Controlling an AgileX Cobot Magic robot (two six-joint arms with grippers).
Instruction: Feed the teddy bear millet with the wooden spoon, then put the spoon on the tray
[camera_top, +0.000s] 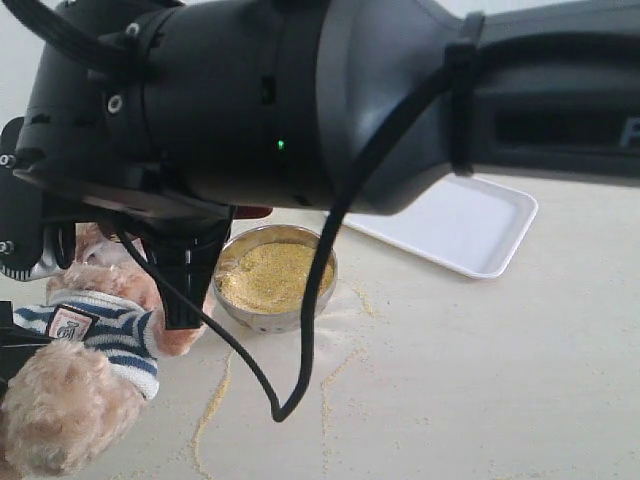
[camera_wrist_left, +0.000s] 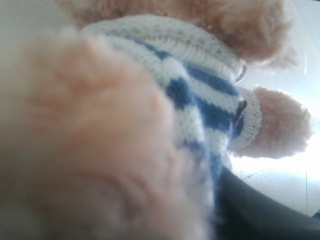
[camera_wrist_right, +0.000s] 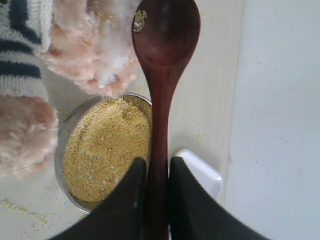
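While my right gripper (camera_wrist_right: 156, 200) pinches the spoon (camera_wrist_right: 162, 75) by its handle, its bowl points straight outward beside the bear (camera_wrist_right: 90, 55); my left jaws stand partly open.

Exterior looks down past a close arm (camera_top: 300, 100), sharing the bowl (camera_top: 270, 318) with right wrist; left wrist hugs teddy bear (camera_wrist_left: 200, 100)

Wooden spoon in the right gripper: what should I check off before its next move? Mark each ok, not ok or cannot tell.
1. Right gripper clamps wooden spoon handle: ok.
2. Spoon carries a load: not ok, few grains only.
3. Millet in metal bowl: ok, plenty.
4. Tray bare where visible: ok.
5. Teddy bear held steady: cannot tell.
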